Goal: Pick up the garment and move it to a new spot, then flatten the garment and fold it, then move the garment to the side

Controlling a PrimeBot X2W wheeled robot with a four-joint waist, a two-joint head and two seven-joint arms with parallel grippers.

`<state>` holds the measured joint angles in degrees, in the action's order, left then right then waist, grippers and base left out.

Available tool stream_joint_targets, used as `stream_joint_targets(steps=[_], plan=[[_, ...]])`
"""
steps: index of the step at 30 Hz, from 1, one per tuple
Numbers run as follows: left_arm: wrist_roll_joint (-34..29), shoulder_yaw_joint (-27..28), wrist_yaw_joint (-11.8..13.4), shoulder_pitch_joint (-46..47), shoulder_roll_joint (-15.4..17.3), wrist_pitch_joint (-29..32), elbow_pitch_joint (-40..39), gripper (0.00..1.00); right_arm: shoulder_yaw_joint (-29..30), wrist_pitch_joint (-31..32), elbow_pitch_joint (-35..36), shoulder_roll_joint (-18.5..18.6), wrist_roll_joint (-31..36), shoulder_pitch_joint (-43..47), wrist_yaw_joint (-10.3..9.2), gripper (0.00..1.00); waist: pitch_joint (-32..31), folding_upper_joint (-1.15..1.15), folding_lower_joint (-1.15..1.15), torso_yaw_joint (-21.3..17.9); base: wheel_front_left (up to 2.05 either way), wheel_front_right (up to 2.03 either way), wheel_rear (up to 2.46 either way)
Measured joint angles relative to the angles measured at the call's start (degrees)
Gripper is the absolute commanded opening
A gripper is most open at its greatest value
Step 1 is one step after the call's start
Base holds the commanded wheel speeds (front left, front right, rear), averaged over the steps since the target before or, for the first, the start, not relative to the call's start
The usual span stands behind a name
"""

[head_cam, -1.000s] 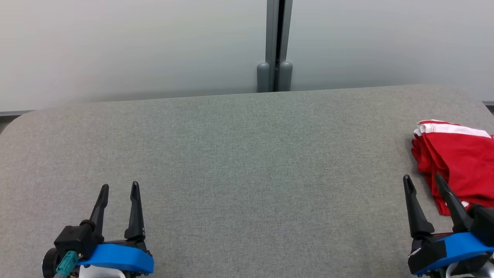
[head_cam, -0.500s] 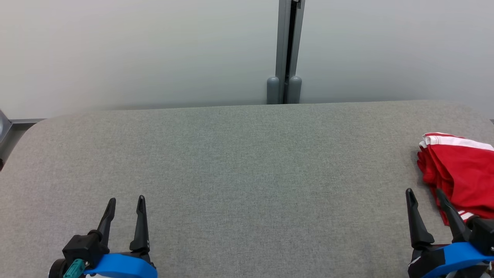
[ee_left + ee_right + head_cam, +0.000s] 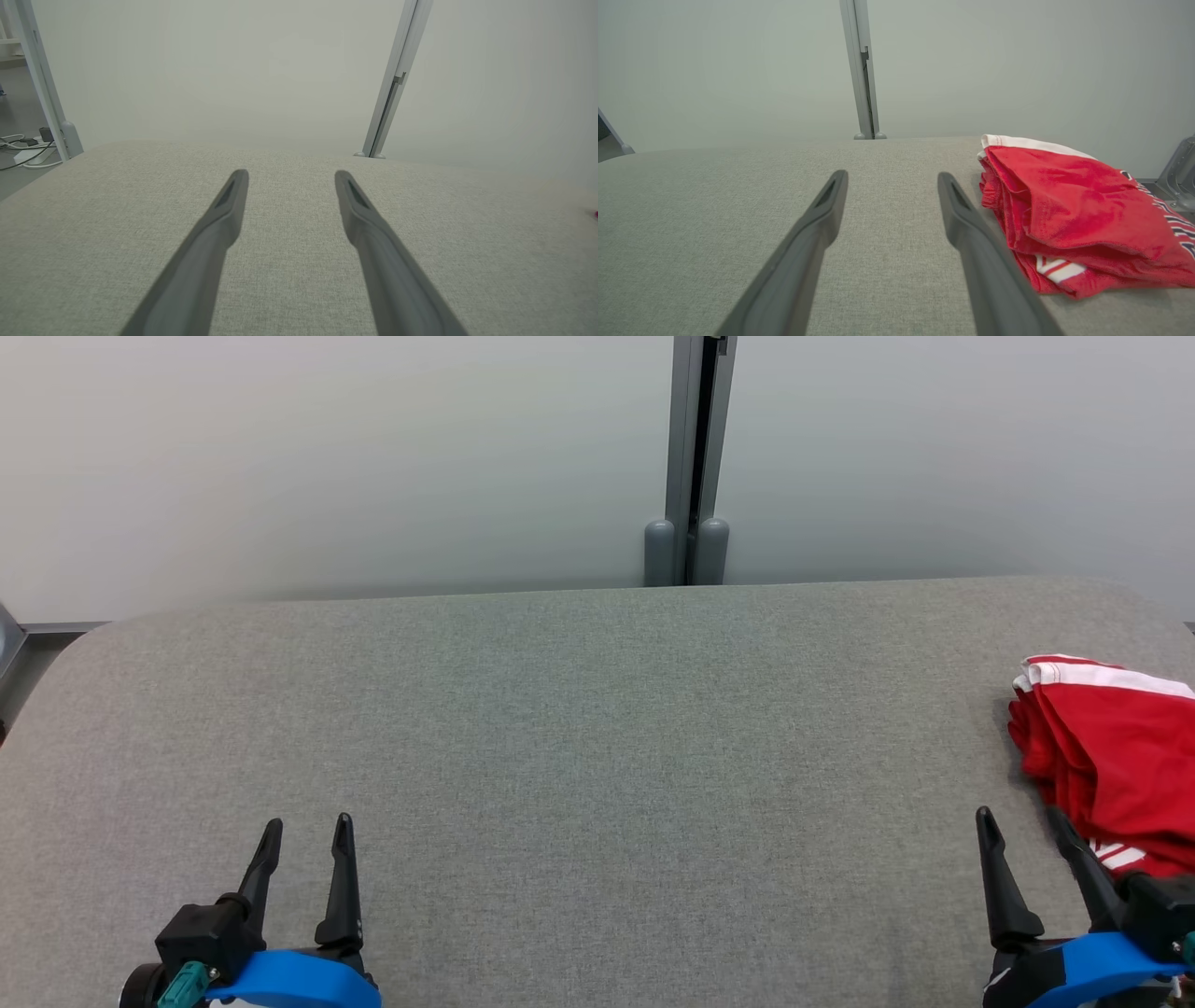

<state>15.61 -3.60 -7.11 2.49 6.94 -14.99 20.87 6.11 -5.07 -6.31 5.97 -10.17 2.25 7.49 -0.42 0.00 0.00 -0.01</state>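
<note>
head view: the red garment (image 3: 1111, 756) lies bunched in a loose fold on the grey cloth-covered table (image 3: 597, 728), well to the right of the grey post (image 3: 691, 448) and nearer the robot than the post's foot, its outer part cut off by the picture's edge. a white band runs along its far side, towards the post's wall, and white stripes show at its near corner. the right gripper (image 3: 1018, 814) hovers on the same side of the post, just beside the garment. its two dark fingers (image 3: 1004, 887) stand apart with nothing between them, and the outer one crosses in front of the garment's near hem — whether it touches the cloth cannot be told. in the right wrist view the cloth sits just to the side of that outer finger. the left gripper (image 3: 309, 821) is on the other side of the post, well apart from the garment, its fingers likewise spread and holding nothing. the table top is a plain woven grey with rounded corners, and its far edge meets the foot of the post. pale wall panels (image 3: 280, 457) stand to either side of the post. far to the left of it, in the left wrist view, a second post (image 3: 44, 79) rises from a grey floor (image 3: 18, 182) — cables (image 3: 14, 161) and a white power strip (image 3: 35, 156) lie beside it.
</note>
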Motion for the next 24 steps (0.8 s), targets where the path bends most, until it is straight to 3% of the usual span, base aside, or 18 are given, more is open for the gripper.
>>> stream_joint_targets(steps=[18,19,24], plan=[[-0.1,-0.1,-0.1,0.0,0.0,0.0,0.6,1.00,-0.3,-1.4,-4.0,0.1,-0.2,-1.7,0.00,1.00,-0.1,0.00,0.00,0.0,0.00,0.00,0.00],[-0.1,-0.3,-0.1,0.0,0.1,0.0,0.7,0.00,-0.4,-1.6,-4.2,0.1,-0.3,-1.8,0.00,0.00,-0.1,0.00,0.00,0.0,0.00,0.00,0.00],[0.1,-0.8,-0.1,-1.9,-0.7,0.3,3.1,0.00,-0.5,-1.5,-6.7,-0.6,-0.2,-0.5,0.00,0.00,-0.1,0.00,0.00,0.0,0.00,0.00,0.00]])
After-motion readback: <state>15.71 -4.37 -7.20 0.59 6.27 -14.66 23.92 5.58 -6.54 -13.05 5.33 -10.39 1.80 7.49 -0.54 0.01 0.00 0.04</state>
